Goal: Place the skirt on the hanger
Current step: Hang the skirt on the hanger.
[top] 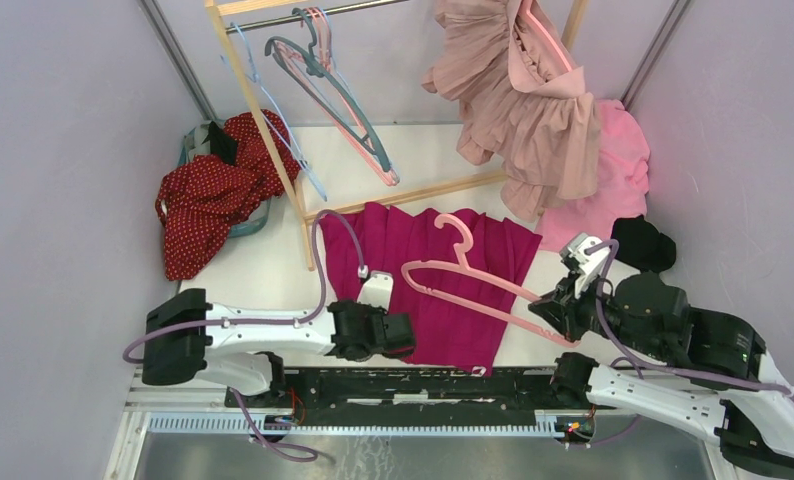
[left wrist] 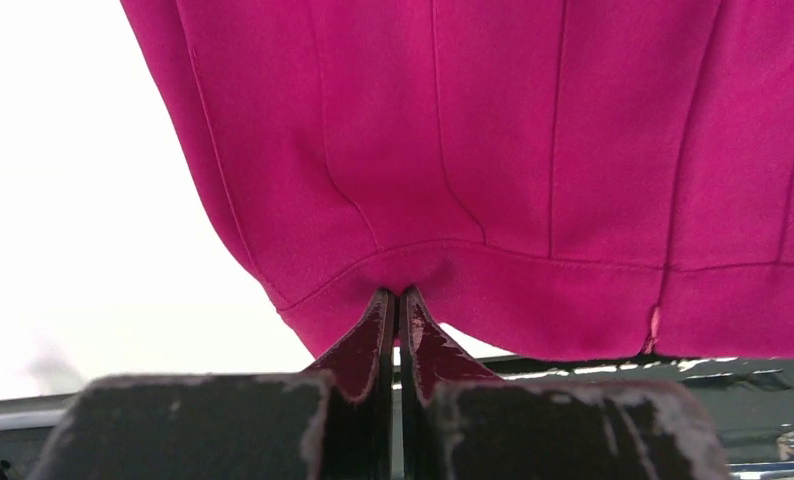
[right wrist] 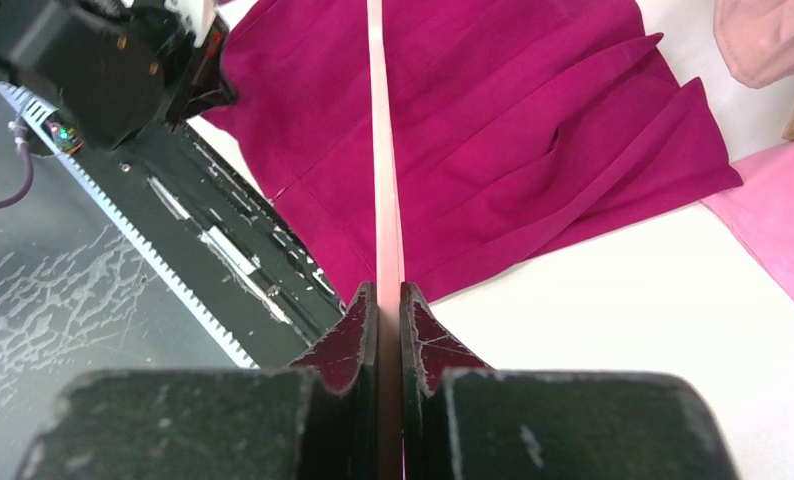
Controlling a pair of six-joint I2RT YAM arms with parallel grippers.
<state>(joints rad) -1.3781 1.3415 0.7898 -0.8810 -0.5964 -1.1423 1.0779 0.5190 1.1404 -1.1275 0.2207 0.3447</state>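
The magenta skirt [top: 413,240] lies flat on the white table [top: 263,260], its waistband toward the arms. My left gripper [top: 405,338] is shut on the skirt's near edge; in the left wrist view the fingertips [left wrist: 378,320] pinch the puckered seam of the skirt [left wrist: 493,150]. A pink hanger [top: 473,285] is held above the skirt, hook pointing away. My right gripper [top: 551,318] is shut on the hanger's right end. In the right wrist view the hanger's bar [right wrist: 383,150] runs out from between the shut jaws of that gripper [right wrist: 388,292] across the skirt [right wrist: 533,110].
A wooden clothes rack [top: 273,120] stands behind the skirt with spare hangers [top: 328,85] and a dusty pink dress [top: 523,100] on it. A red dotted garment [top: 208,200] spills from a basket at left. A bright pink garment [top: 613,190] and a black item [top: 643,243] lie at right.
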